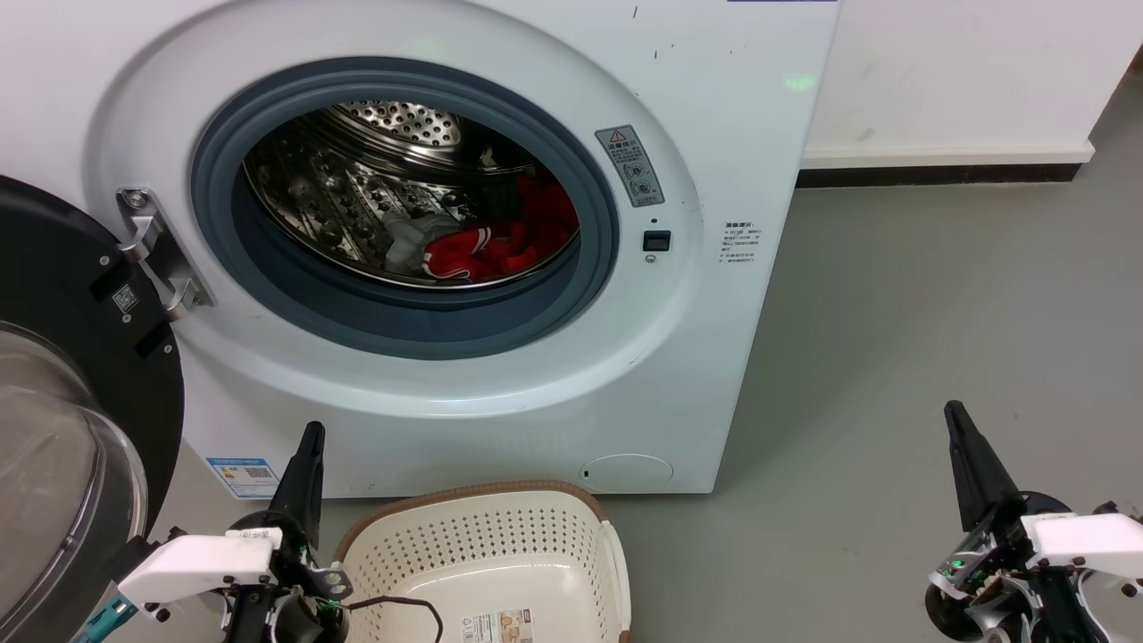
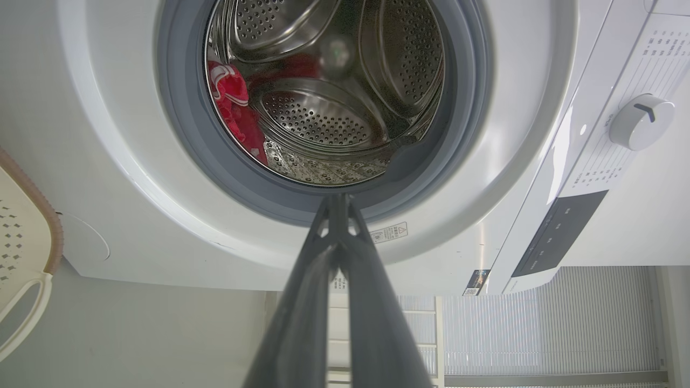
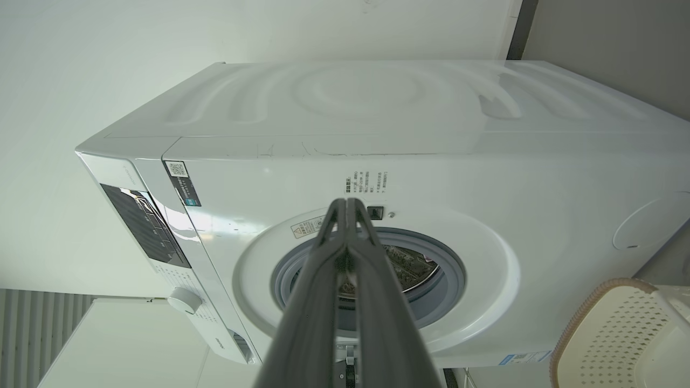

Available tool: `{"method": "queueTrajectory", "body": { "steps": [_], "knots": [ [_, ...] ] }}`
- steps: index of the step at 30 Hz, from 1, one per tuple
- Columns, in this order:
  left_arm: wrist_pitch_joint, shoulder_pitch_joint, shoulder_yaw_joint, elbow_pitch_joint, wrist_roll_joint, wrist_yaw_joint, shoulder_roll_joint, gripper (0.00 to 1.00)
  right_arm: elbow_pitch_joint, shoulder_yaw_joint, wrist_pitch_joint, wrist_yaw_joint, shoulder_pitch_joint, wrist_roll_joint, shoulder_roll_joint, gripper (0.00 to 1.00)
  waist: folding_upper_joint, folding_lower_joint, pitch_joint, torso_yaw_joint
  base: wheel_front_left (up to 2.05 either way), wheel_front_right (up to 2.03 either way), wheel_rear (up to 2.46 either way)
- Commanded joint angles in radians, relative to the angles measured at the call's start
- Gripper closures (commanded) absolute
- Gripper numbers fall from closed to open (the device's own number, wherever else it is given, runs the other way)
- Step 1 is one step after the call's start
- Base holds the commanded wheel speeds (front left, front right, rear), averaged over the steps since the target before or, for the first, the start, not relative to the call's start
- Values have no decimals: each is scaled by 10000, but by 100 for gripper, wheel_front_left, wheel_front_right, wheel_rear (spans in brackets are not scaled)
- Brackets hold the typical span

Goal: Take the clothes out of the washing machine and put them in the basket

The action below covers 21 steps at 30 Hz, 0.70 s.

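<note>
The white washing machine [image 1: 714,295] stands with its black-framed glass door [image 1: 71,429] swung open to the left. Red clothes [image 1: 509,241] with white stripe trim and a pale piece lie low in the steel drum [image 1: 357,196]; the left wrist view shows the clothes [image 2: 232,108] too. The cream basket [image 1: 487,558] sits on the floor in front of the machine, with nothing but a label inside. My left gripper [image 1: 311,438] is shut, beside the basket's left rim, holding nothing. My right gripper [image 1: 955,415] is shut over bare floor at the lower right.
The open door [image 1: 71,429] juts out at the left, close to my left arm. Grey floor [image 1: 911,339] stretches right of the machine to a white wall with a dark skirting [image 1: 938,170]. A thin black cable [image 1: 402,607] loops over the basket's near edge.
</note>
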Motion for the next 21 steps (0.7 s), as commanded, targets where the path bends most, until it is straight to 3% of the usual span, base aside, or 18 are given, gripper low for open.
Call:
{"method": "queueTrajectory", "body": {
  "steps": [1,21],
  "knots": [
    [8,-62,15,-6,0,-24,-11,100,10,7,-9,0,-137,-48,30,100,-1,0,0,0,0,0,0],
    [8,-62,15,-6,1,-24,-11,100,10,7,-9,0,-138,-48,30,100,-1,0,0,0,0,0,0]
  ]
}}
